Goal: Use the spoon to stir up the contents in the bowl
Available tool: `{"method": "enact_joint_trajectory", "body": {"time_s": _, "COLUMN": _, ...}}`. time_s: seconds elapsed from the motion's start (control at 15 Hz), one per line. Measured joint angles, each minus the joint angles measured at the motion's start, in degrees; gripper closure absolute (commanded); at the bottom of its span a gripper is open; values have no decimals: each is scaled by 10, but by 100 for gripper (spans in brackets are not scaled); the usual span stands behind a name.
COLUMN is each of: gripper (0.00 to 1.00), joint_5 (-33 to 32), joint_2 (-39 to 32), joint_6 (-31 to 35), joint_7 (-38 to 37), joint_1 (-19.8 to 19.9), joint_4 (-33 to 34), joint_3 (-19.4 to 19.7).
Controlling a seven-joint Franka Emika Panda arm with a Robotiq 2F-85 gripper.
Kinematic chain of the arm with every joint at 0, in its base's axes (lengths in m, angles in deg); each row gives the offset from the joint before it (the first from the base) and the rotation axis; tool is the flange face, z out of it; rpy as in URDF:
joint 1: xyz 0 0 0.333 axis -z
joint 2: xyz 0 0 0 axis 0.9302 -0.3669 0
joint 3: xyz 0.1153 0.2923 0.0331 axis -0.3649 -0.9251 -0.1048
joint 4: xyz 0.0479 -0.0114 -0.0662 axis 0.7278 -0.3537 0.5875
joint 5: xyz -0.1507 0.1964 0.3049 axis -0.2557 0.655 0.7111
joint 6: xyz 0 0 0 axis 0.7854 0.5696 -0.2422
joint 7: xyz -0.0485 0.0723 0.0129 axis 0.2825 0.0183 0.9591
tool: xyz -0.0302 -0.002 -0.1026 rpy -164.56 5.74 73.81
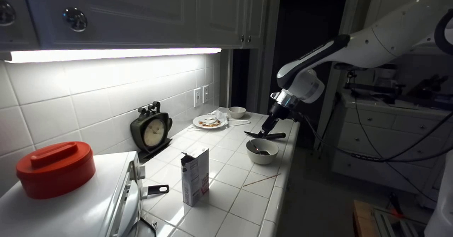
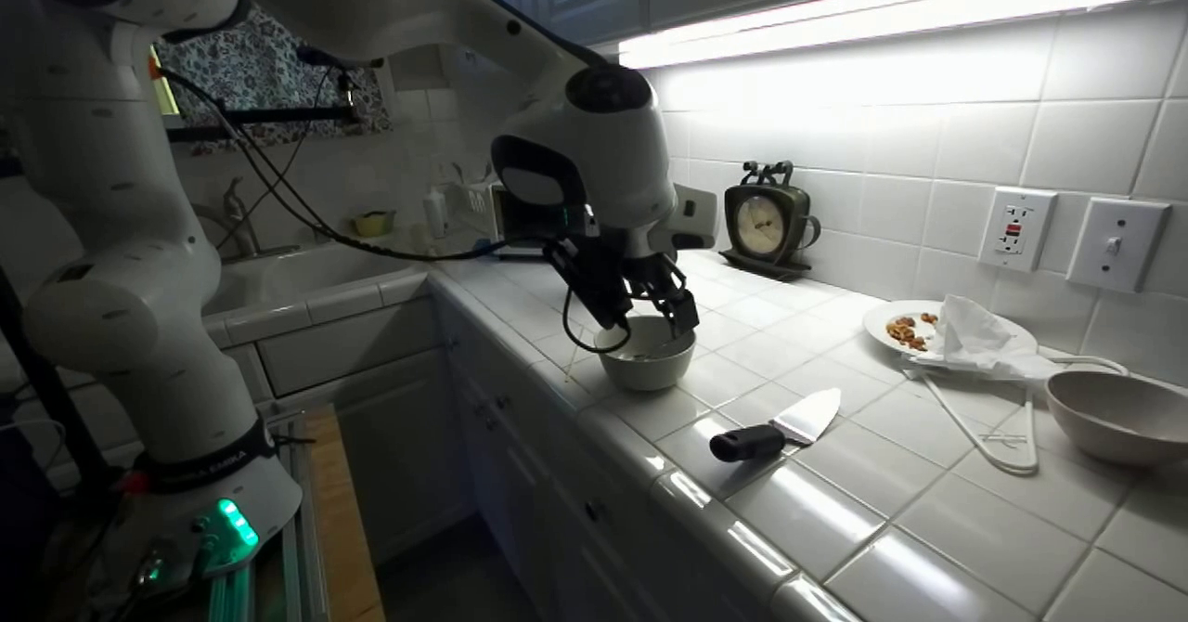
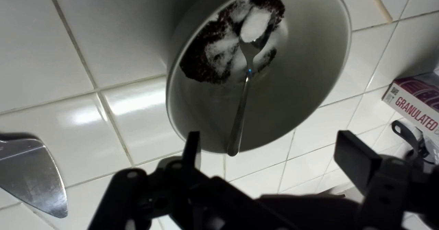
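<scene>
The bowl stands on the white tiled counter; it also shows in an exterior view and in the wrist view. Dark crumbly matter and white powder lie in it. The metal spoon leans in the bowl, its scoop heaped with white powder and its handle end on the rim. My gripper is open and empty, its fingers apart on either side of the handle's end, not touching it. In both exterior views the gripper is low over the bowl's rim.
A cake server lies beside the bowl. A thin stick and a granulated box are near it. A plate with food, a hanger and another bowl are farther along. The counter edge is close.
</scene>
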Motion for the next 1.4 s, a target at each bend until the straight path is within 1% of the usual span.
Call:
{"method": "enact_joint_trajectory", "body": {"time_s": 0.33, "gripper": 0, "joint_5": 4, "joint_2": -3, "joint_6": 18, "joint_7": 0, "joint_1": 25, "joint_4": -3, "joint_3": -28}}
{"method": "enact_joint_trajectory", "body": {"time_s": 0.67, "gripper": 0, "joint_5": 11, "joint_2": -10, "joint_6": 23, "joint_7": 0, "joint_1": 31, "joint_4": -3, "joint_3": -45}}
{"method": "enact_joint_trajectory", "body": {"time_s": 0.93, "gripper": 0, "joint_5": 31, "joint_2": -24, "joint_6": 22, "joint_7": 2, "joint_1": 37, "joint_4": -2, "joint_3": -55}}
{"method": "enact_joint_trajectory", "body": {"time_s": 1.0, "gripper": 2, "joint_5": 35, "joint_2": -28, "joint_6": 21, "joint_7": 3, "joint_1": 39, "joint_4": -1, "joint_3": -57}}
{"method": "enact_joint_trajectory", "body": {"time_s": 1.2, "gripper": 32, "joint_5": 50, "joint_2": -38, "joint_6": 21, "joint_7": 8, "joint_1": 42, "joint_4": 1, "joint_3": -63}}
{"method": "enact_joint_trajectory", "body": {"time_s": 1.27, "gripper": 35, "joint_5": 52, "joint_2": -41, "joint_6": 21, "joint_7": 9, "joint_1": 43, "joint_4": 2, "joint_3": -64}}
{"method": "enact_joint_trajectory", "body": {"time_s": 1.33, "gripper": 43, "joint_5": 54, "joint_2": -44, "joint_6": 21, "joint_7": 10, "joint_1": 44, "joint_4": 4, "joint_3": -65}}
{"method": "enact_joint_trajectory", "body": {"time_s": 1.4, "gripper": 45, "joint_5": 56, "joint_2": -46, "joint_6": 21, "joint_7": 11, "joint_1": 46, "joint_4": 6, "joint_3": -66}}
